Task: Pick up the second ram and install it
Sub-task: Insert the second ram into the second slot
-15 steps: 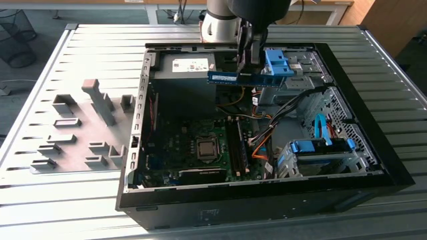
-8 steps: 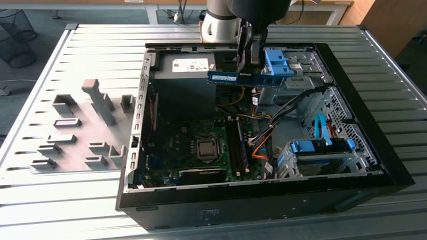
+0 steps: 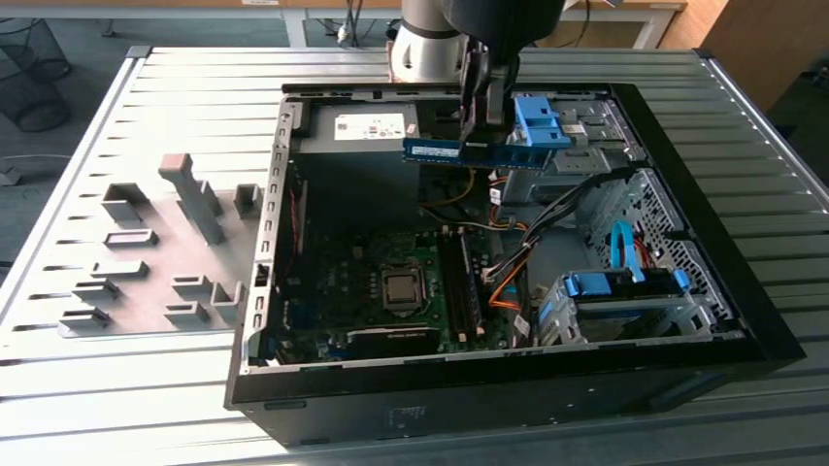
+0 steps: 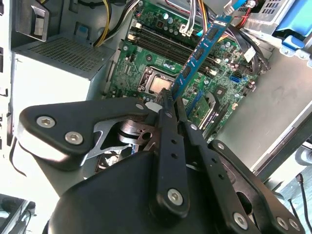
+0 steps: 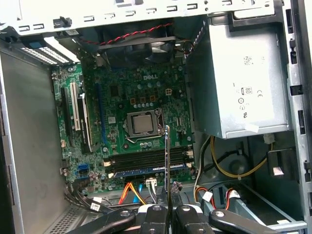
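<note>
While suspended over the open computer case, the second ram is held level, clamped near its middle between the closed jaws of the gripper. It is seen well above the motherboard, apart from the memory slots.

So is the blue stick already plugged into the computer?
No, the hand holds the second ram in the air above the open case.
</note>
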You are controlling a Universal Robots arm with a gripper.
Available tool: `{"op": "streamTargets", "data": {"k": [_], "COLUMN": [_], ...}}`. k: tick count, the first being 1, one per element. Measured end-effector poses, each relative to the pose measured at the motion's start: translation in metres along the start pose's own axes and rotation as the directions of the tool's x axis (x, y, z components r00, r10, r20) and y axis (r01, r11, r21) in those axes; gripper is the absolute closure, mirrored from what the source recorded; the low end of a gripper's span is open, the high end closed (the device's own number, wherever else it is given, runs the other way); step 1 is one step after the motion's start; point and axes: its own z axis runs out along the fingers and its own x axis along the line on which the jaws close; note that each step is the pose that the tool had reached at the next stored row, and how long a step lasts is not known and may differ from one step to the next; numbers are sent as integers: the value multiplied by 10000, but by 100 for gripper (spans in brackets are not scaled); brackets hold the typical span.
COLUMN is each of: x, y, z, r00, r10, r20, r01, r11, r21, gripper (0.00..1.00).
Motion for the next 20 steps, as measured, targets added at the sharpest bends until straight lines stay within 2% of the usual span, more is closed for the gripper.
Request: {"op": "streamTargets", "data": {"k": [5, 7, 10, 12, 15, 20], "x": [0, 0, 0, 0, 1, 1], "y": [0, 0, 0, 0, 0, 0], "z": [2, 6, 13, 20, 29, 39], "r00": [9994, 9977, 9925, 9874, 9772, 9556], "r10": [332, 683, 1226, 1582, 2121, 2946], "r20": [1, 2, 4, 5, 6, -6], "r01": [-332, -683, -1226, -1582, -2121, -2946], "r11": [9994, 9977, 9925, 9874, 9772, 9556], "r21": [6, 13, 22, 29, 40, 62], "gripper": [86, 86, 86, 86, 86, 86]}}
